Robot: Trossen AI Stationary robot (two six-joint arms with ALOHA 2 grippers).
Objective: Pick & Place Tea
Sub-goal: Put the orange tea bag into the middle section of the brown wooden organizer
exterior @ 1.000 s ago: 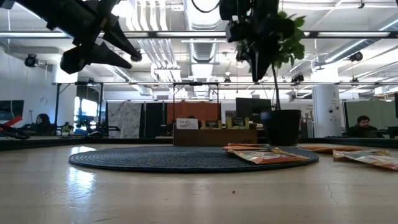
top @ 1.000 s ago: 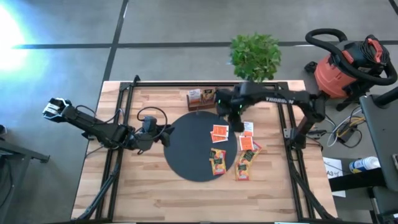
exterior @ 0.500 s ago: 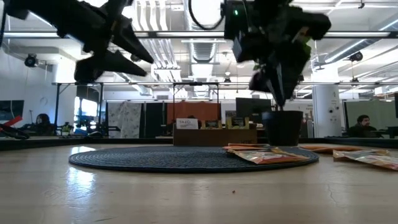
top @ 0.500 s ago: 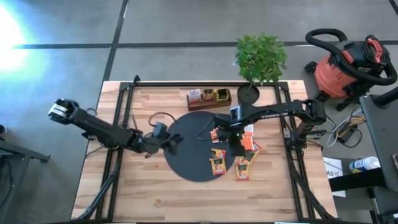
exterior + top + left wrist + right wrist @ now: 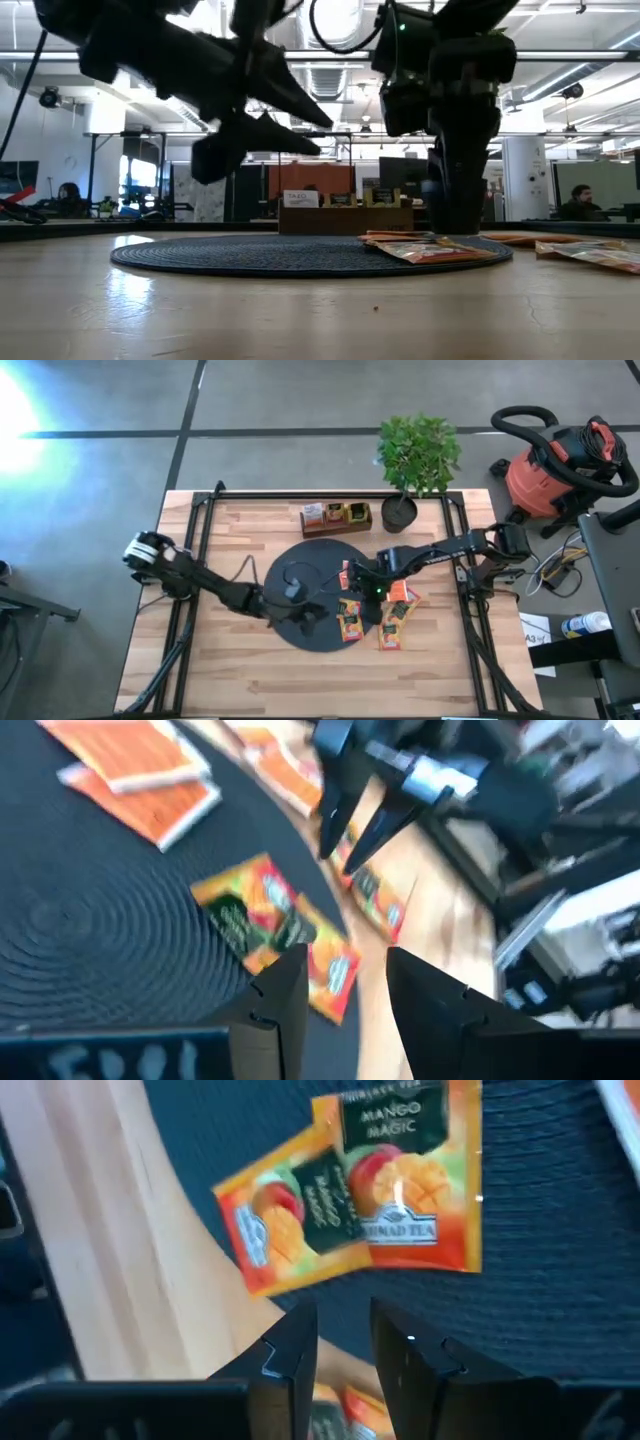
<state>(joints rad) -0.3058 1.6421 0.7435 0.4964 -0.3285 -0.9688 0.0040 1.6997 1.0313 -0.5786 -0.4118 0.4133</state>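
Note:
Several small tea sachets lie flat at the right side of the round black mat [image 5: 300,585]. An overlapping mango pair [image 5: 350,622] [image 5: 350,1210] [image 5: 275,935] lies at the mat's edge, orange ones [image 5: 351,572] farther back, and others [image 5: 392,628] on the wood. My right gripper [image 5: 368,588] [image 5: 345,1330] hangs slightly open above the mango pair, fingers pointing down. My left gripper [image 5: 312,618] [image 5: 345,970] is open over the mat's near part, just left of that pair, and faces the right gripper. In the low view both grippers [image 5: 250,110] [image 5: 455,120] are above the mat.
A small wooden compartment box [image 5: 336,517] stands on the table behind the mat, with a potted plant [image 5: 415,455] at the far right corner. Black frame rails run along the table's left and right sides. A red vacuum [image 5: 555,460] stands off the table.
My left gripper has travelled from the mat's left edge toward the right and near side, across the mat. My right gripper has moved from beside the wooden box toward the near edge, coming down over the sachets at the mat's right side. The sachets have not moved.

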